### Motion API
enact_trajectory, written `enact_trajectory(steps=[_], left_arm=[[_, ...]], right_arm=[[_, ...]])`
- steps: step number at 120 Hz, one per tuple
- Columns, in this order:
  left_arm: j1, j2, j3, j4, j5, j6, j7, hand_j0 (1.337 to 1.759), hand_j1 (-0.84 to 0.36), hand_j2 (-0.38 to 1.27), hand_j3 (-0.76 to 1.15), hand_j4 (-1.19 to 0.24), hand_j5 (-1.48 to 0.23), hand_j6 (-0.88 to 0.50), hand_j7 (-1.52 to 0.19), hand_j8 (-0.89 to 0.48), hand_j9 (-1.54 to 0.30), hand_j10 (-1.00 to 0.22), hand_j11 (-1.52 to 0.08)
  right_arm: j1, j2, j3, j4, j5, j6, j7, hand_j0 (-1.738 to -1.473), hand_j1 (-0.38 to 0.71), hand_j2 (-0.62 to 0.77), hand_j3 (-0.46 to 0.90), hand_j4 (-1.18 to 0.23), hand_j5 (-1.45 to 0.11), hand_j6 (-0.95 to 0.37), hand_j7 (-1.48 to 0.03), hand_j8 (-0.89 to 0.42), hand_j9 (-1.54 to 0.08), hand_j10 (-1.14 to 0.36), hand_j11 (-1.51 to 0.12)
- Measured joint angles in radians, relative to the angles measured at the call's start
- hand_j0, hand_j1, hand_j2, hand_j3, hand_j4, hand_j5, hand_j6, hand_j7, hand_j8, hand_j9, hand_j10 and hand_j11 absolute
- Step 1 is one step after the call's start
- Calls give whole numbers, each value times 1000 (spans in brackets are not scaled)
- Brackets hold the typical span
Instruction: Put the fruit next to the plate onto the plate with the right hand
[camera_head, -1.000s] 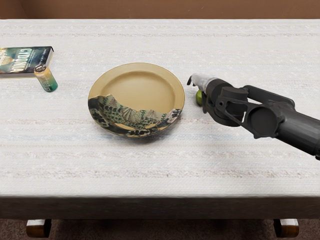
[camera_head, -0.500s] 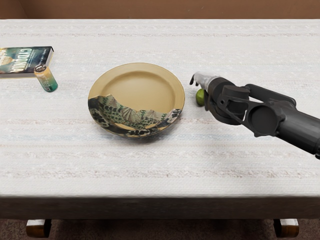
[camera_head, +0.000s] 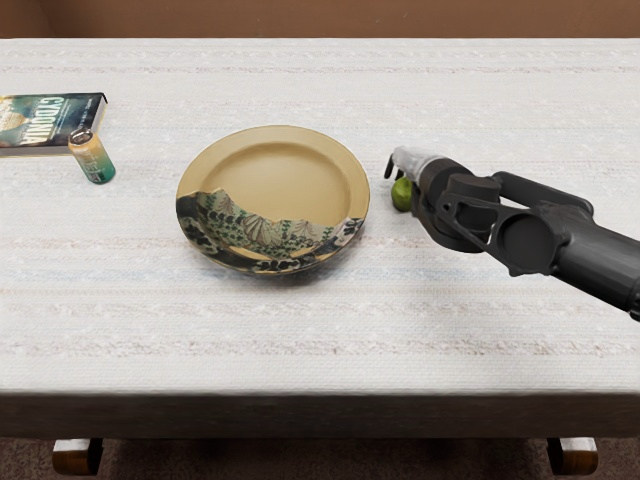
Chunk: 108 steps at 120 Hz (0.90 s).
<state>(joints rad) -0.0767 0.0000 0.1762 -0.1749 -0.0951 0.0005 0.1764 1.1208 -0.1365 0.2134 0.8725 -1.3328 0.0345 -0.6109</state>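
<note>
Head view: the right hand is positioned at the right side of the plate, directly over and behind the small green fruit, with its arm entering from the right edge. The fruit is located on the table, just beside the plate's right rim and not on the plate. Compared with one second ago, the hand has been displaced slightly to the right, and a little more of the fruit is exposed below it; the fruit's own position is practically unchanged. Whether the fingers are closed on the fruit or released cannot be determined, since they are hidden behind the wrist. No lift is indicated, so the transfer is judged not yet begun and the grasp remains unconfirmed. A book and a small can are located far left, well apart from the work area
</note>
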Motion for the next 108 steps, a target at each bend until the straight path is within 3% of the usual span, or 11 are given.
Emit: enact_trajectory(steps=[66, 108], left_arm=[[0, 0, 0, 0, 0, 0, 0, 1658, 349, 0, 0, 0, 0, 0, 0, 0, 0, 0, 0], [0, 0, 0, 0, 0, 0, 0, 1658, 349, 0, 0, 0, 0, 0, 0, 0, 0, 0, 0]], right_arm=[[-3, 4, -2, -17, 0, -10, 0, -1658, 143, -80, 0, -412, -534, -413, -534, -413, -534, -412, -534], [-7, 5, -7, -19, 0, -15, 0, -1658, 224, -92, 0, -487, -619, -451, -624, -487, -620, -486, -620]])
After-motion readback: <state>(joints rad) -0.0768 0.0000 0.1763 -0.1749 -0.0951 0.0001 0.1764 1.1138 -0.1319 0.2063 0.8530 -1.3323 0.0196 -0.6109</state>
